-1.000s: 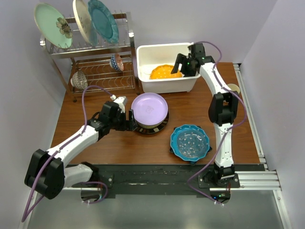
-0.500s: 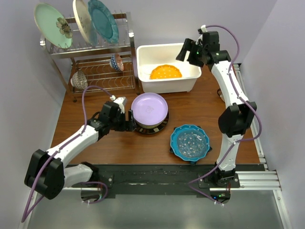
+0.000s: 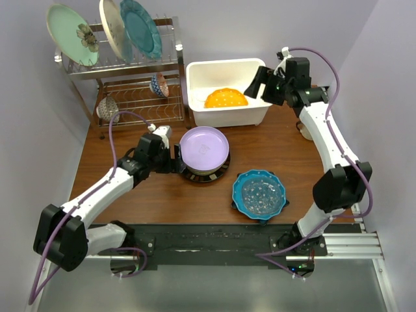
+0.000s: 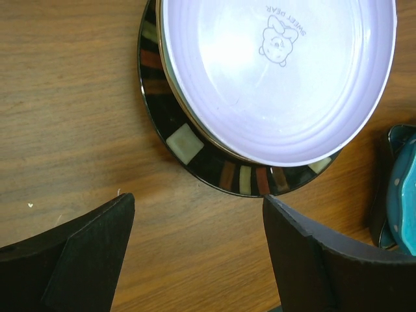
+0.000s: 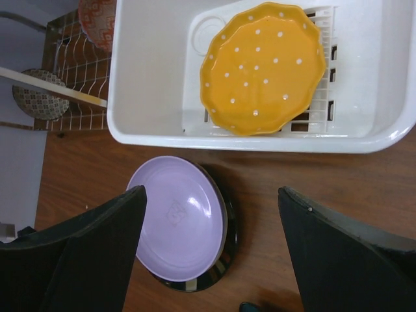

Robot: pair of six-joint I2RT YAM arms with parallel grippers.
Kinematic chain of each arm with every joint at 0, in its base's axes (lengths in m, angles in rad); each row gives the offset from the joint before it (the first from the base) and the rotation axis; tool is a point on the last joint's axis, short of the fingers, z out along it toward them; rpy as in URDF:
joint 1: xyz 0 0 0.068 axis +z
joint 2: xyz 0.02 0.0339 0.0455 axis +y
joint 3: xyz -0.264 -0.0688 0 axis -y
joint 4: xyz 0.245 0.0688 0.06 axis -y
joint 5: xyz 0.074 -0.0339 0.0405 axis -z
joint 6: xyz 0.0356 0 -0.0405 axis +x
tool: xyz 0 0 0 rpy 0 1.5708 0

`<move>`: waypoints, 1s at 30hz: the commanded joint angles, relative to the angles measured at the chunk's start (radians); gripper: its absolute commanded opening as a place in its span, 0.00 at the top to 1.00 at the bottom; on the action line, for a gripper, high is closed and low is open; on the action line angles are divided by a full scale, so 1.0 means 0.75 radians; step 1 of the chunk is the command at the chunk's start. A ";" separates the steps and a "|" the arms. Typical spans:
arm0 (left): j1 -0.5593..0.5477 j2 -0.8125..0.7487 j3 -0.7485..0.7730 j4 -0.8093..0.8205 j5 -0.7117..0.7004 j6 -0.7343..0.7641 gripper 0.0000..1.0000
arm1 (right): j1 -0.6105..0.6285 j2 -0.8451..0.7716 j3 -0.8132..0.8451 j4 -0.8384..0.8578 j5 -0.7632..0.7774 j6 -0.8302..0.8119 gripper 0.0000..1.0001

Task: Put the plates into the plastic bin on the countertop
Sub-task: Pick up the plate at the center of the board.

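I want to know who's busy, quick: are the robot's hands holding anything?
Left gripper: open, holding nothing.
Right gripper: open, holding nothing.

The bench (image 3: 162,195) is a flat slab of reddish-brown wood grain, walled in on the left, far and right sides. At its far left stands a chrome wire dish rack (image 3: 130,97) on thin legs. Just beside the rack, at the far middle, sits the white plastic bin (image 3: 224,119), its long side parallel to the bench's far edge. Near the centre lies a dark-rimmed plate (image 3: 207,177), flat on the wood and mostly covered by a lilac plate (image 3: 204,148). To its right and nearer the front lies a dark-blue star-shaped plate (image 3: 233,205), only its tips showing under a blue scalloped plate (image 3: 260,192). A small pale round thing (image 3: 304,129), partly hidden, rests near the right edge.
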 commanded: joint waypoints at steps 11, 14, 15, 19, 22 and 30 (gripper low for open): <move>-0.005 0.109 0.139 0.094 -0.053 -0.102 0.27 | 0.027 -0.300 -0.291 0.177 -0.110 0.022 0.16; -0.005 0.142 0.153 0.114 -0.071 -0.118 0.33 | 0.035 -0.324 -0.340 0.183 -0.128 0.024 0.16; -0.005 0.150 0.161 0.116 -0.069 -0.122 0.35 | 0.035 -0.336 -0.356 0.187 -0.147 0.028 0.16; -0.003 0.213 0.188 0.131 -0.110 -0.128 0.39 | 0.053 -0.373 -0.457 0.226 -0.167 0.049 0.16; -0.003 0.263 0.217 0.139 -0.106 -0.130 0.44 | 0.072 -0.402 -0.510 0.234 -0.173 0.051 0.17; -0.001 0.381 0.276 0.149 -0.151 -0.120 0.66 | 0.115 -0.437 -0.610 0.228 -0.169 0.034 0.16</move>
